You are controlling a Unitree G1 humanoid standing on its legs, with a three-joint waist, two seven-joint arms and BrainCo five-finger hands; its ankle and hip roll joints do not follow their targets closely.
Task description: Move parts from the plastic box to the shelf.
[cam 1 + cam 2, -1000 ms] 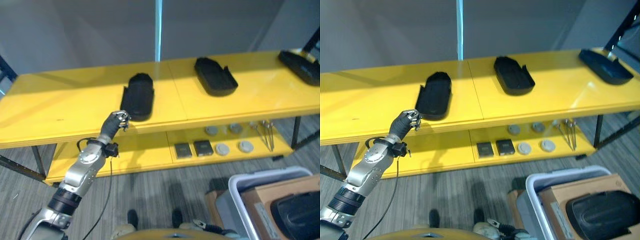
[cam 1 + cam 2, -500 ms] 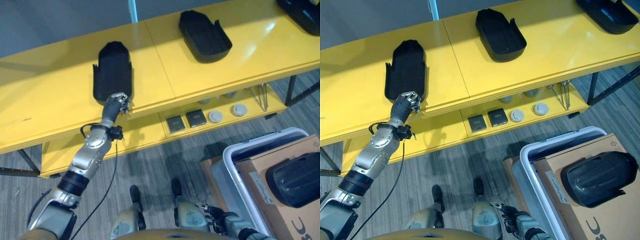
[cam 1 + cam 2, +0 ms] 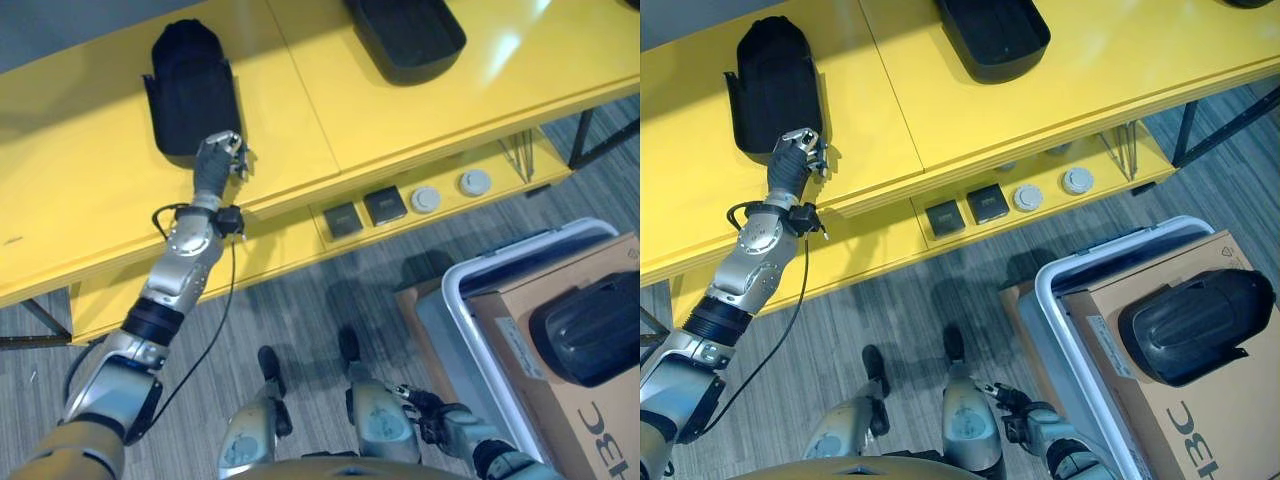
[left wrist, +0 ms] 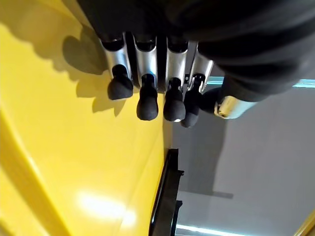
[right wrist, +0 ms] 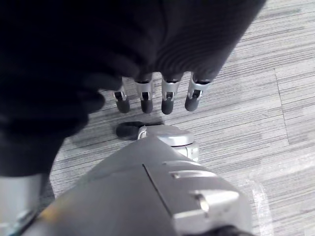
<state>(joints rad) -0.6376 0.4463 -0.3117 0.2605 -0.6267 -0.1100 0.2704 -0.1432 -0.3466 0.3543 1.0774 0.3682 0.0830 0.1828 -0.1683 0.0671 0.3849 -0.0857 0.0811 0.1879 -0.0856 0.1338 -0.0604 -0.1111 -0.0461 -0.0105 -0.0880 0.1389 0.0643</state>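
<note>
- The left hand (image 3: 218,160) hovers over the yellow shelf (image 3: 90,200), fingers (image 4: 146,102) loosely curled and empty, just beside the near end of a black part (image 3: 188,88) lying flat there.
- The right hand (image 5: 147,64) hangs low, fingers relaxed and empty.
- Another black part (image 3: 1195,322) waits on cardboard (image 3: 1140,400) in the plastic box (image 3: 1060,300).

We are counting three black parts (image 3: 775,80) (image 3: 992,28) lying on the top board of the yellow shelf (image 3: 940,110), and one more black part (image 3: 1195,325) resting on the one cardboard box (image 3: 1160,420) inside the one plastic box (image 3: 1065,330). On the lower board we are seeing two dark square pieces (image 3: 942,218) (image 3: 987,203) and two round grey discs (image 3: 1027,197) (image 3: 1076,181) sitting in a row.
</note>
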